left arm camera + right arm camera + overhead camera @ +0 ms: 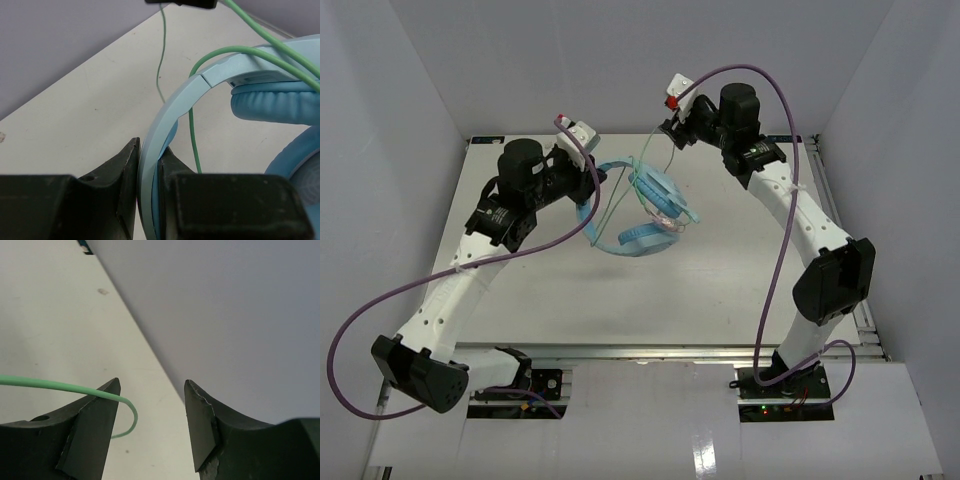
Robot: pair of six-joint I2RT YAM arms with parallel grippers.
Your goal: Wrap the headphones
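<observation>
The light blue headphones are held over the middle of the table. My left gripper is shut on their curved headband, which runs between its jaws in the left wrist view; a padded ear cup sits just right of it. The thin pale green cable loops over the headband and rises to my right gripper, which is open at the back of the table. The cable lies draped over the tip of that gripper's left finger and curls down between the jaws, unclamped.
The white table is boxed in by grey walls at the back and on both sides. Thick purple robot cables arc beside each arm. The right gripper is close to the back wall.
</observation>
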